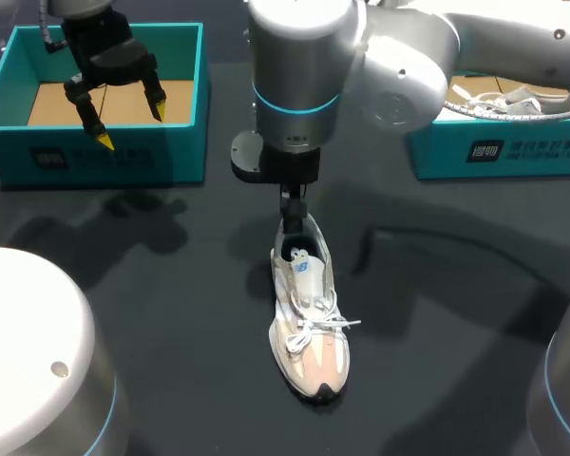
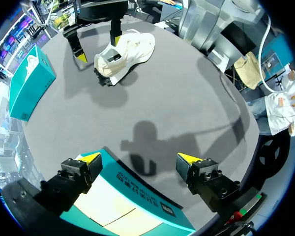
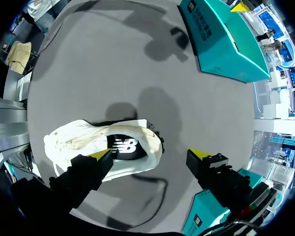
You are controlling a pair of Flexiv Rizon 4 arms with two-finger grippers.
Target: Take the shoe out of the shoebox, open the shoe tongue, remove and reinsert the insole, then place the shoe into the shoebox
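Shoe [image 1: 309, 318]: toe toward me, heel away. Right jaws wide at heel, left jaws wide; both empty.

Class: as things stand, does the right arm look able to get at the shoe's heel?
Likely yes: the right gripper hangs open at the heel of the shoe, with nothing in between.
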